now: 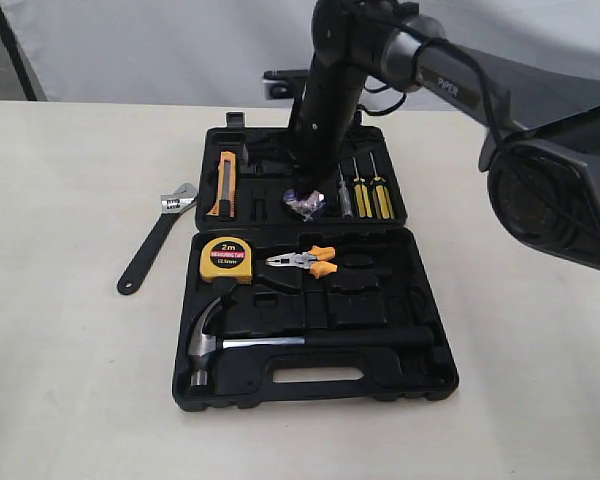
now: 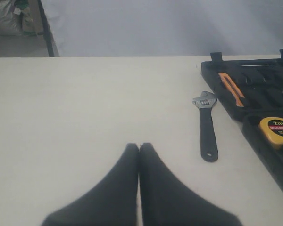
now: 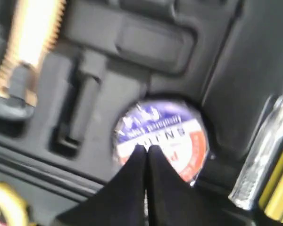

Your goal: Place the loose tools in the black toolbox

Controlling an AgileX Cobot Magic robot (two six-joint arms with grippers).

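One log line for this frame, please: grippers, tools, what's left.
right gripper: shut, over tape roll in toolbox | left gripper: shut, over table | hammer: in toolbox | wrench: on table, pending

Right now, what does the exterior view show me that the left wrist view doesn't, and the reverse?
Only the exterior view: the hammer lying in the near half of the toolbox, the orange-handled pliers, and the right arm reaching down into the far half. Only the left wrist view: the left gripper, shut, over the table. Both: the wrench on the table beside the toolbox, the tape measure and the orange utility knife.
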